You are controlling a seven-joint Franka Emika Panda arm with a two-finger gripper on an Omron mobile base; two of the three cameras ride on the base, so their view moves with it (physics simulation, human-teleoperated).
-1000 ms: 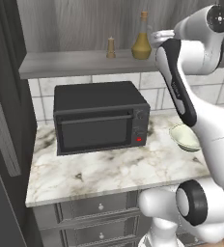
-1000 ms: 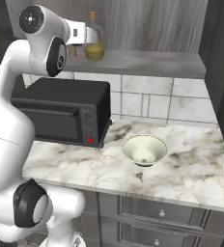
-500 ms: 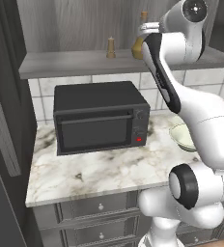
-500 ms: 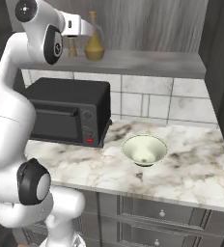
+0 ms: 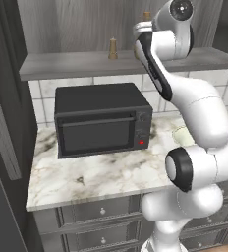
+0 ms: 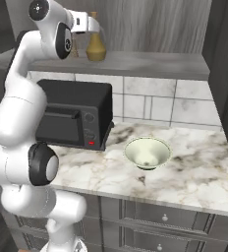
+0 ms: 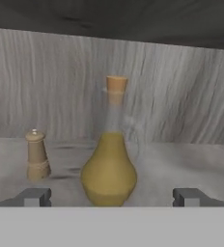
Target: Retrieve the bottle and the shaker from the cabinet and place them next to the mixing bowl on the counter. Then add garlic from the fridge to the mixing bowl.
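Nothing moved yet: bottle (image 7: 108, 164) and shaker (image 7: 37, 156) stand on the cabinet shelf, spread claw (image 7: 111, 197) faces the bottle, bowl (image 6: 147, 152) waits on the worktop

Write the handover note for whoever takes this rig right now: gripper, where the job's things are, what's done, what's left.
Gripper: jaws wide open, holding nothing, raised to the shelf and aimed straight at the bottle.
Bottle: upright on the shelf, centred between the fingertips but beyond them, not touched.
Shaker: upright on the same shelf, beside the bottle and apart from it.
Mixing bowl: on the counter beside the microwave, nothing inside.
Done: nothing moved yet.
Left: grasp the bottle, set it by the bowl, then the shaker, then fetch garlic from the fridge.
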